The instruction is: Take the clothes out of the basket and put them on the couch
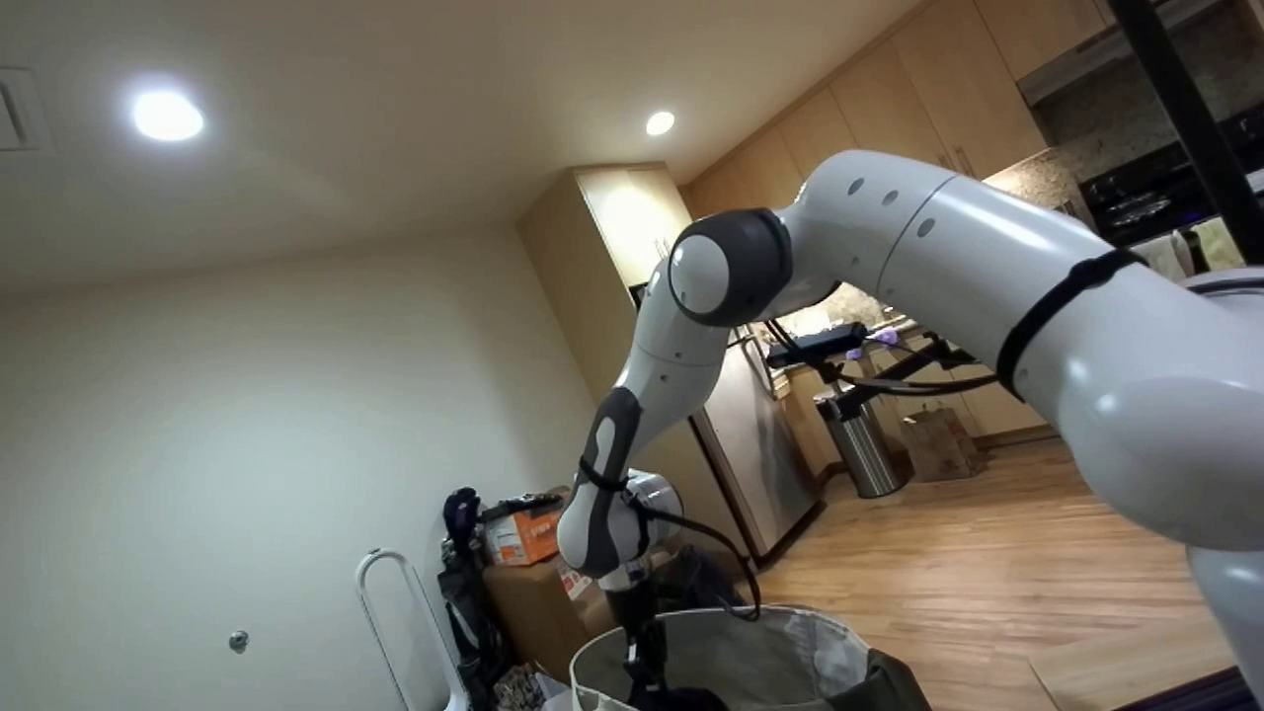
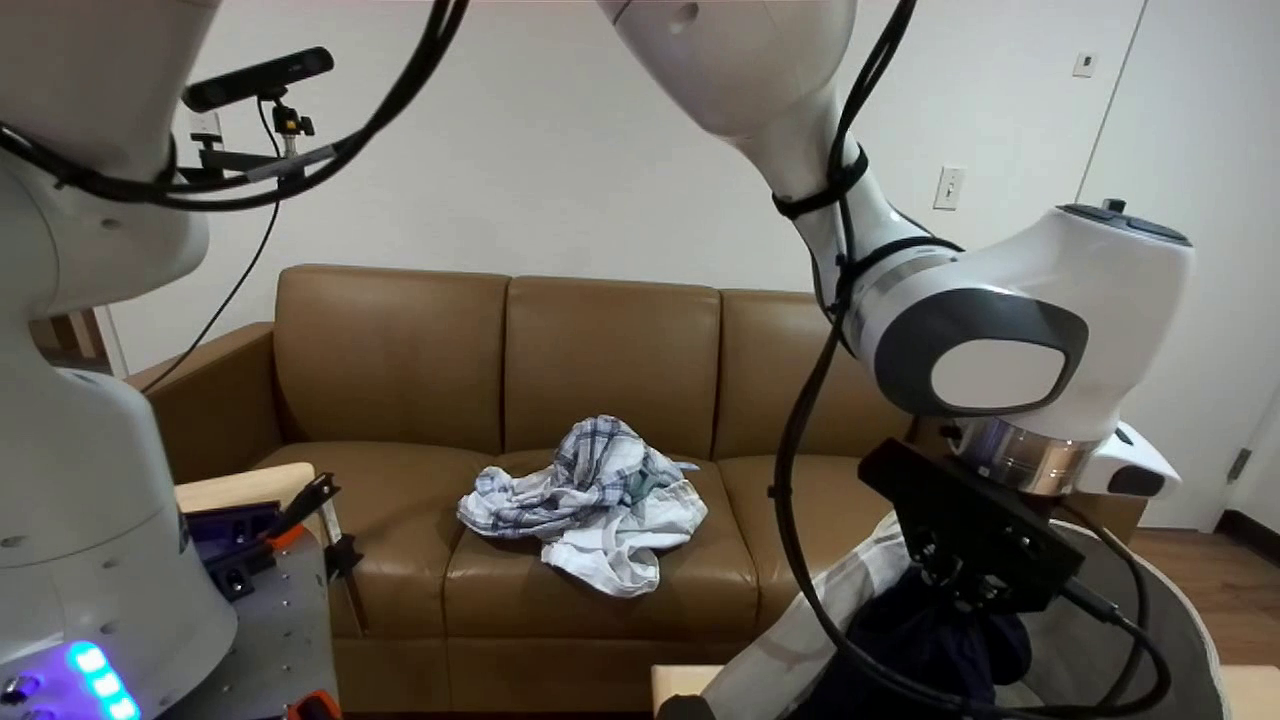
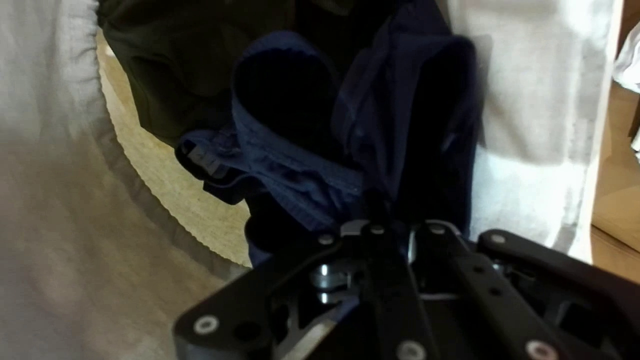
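Navy-blue fabric clothes (image 3: pixel 305 165) are bunched inside the round, pale grey-white cloth basket (image 1: pixel 741 647), and I have the black two-fingered gripper (image 3: pixel 397 227) clenched on a fold of them. Dark olive-green fabric (image 3: pixel 175 75) touches them in the wrist view. In an exterior view I see rumpled white and blue-plaid clothes (image 2: pixel 590 505) near the middle of the brown leather-look couch (image 2: pixel 610 360).

- orange box (image 1: pixel 533 540) on a cardboard box (image 1: pixel 533 607), up-left of the fingers (image 1: pixel 647 660) in an exterior view
- fridge (image 1: pixel 762 459), steel bin (image 1: pixel 866 452), paper bag (image 1: pixel 940 444), all up-right of 'em
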Action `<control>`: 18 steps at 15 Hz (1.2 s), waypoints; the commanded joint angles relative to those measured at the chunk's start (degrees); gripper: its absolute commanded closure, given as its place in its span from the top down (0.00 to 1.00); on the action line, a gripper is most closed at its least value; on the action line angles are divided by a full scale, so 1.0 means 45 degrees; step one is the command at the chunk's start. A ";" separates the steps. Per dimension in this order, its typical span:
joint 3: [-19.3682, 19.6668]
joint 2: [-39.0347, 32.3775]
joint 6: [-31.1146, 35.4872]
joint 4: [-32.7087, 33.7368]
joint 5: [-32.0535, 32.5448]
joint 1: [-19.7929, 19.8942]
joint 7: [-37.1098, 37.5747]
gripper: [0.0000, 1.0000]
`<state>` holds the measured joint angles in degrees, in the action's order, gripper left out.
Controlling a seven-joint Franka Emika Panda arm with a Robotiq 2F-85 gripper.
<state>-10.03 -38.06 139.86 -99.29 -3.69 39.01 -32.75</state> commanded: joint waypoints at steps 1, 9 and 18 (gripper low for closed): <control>0.0543 0.0145 -0.0665 0.0414 -0.0985 -0.0373 -0.0311 0.05; 0.0992 0.3011 -0.0281 0.1012 -0.0431 -0.2795 -0.1027 0.04; 0.0822 0.5960 -0.0125 0.1569 -0.0340 -0.6515 -0.1339 0.04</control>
<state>-6.61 -15.90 139.59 -92.24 -5.83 13.49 -38.39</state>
